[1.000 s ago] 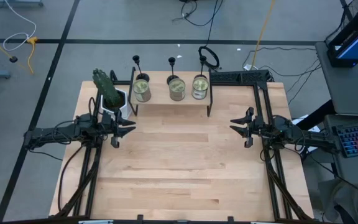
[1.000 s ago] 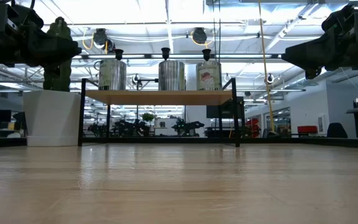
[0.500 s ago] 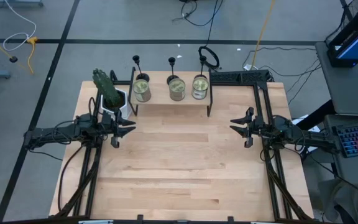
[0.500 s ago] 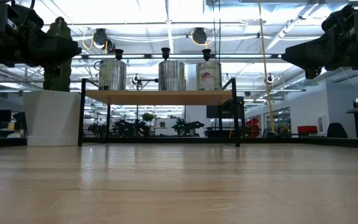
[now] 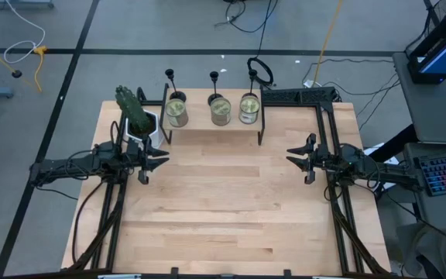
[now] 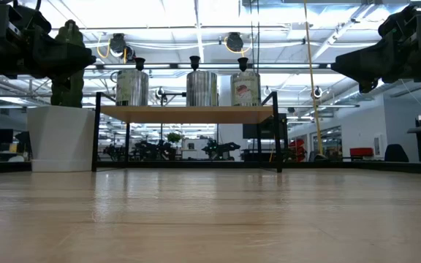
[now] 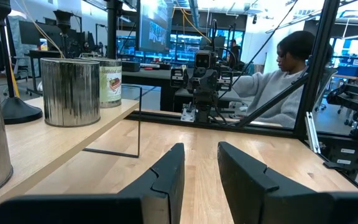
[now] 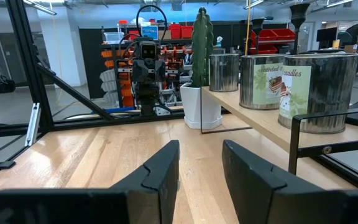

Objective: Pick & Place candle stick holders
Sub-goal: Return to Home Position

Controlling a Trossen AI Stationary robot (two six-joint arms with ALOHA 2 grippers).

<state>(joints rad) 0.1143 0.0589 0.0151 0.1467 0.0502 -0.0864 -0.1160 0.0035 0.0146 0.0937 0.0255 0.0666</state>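
The near half of the table (image 5: 223,225) is bare wood. At mid-depth the two arms face each other across it. The left gripper (image 5: 163,160) sits at the table's 9 o'clock edge and points toward 3 o'clock. Its wrist view shows the fingers (image 7: 166,177) released, spread with only table showing through the gap. The right gripper (image 5: 291,157) sits at the 3 o'clock edge and points toward 9 o'clock. Its fingers (image 8: 160,171) are likewise parted and grasp nothing.

Farther back, at the table's 12 o'clock edge, stands a low shelf (image 5: 211,124) with a wooden top on a thin black frame. Three jars (image 5: 220,109) stand in a row along it. The plant (image 5: 132,107) in its white pot stands on the table just beside the shelf's 9 o'clock end, close to the left gripper.

The three holders (image 5: 215,80) stand upright on the shelf, one directly behind each jar. Their stems and cups rise above the jar tops. They lie well apart from both sets of fingers, at roughly 1 o'clock from the left gripper and roughly 10 o'clock from the right gripper. No finger touches any of them.

Beyond the table, the left wrist view shows a person (image 7: 278,87) seated behind the right arm.
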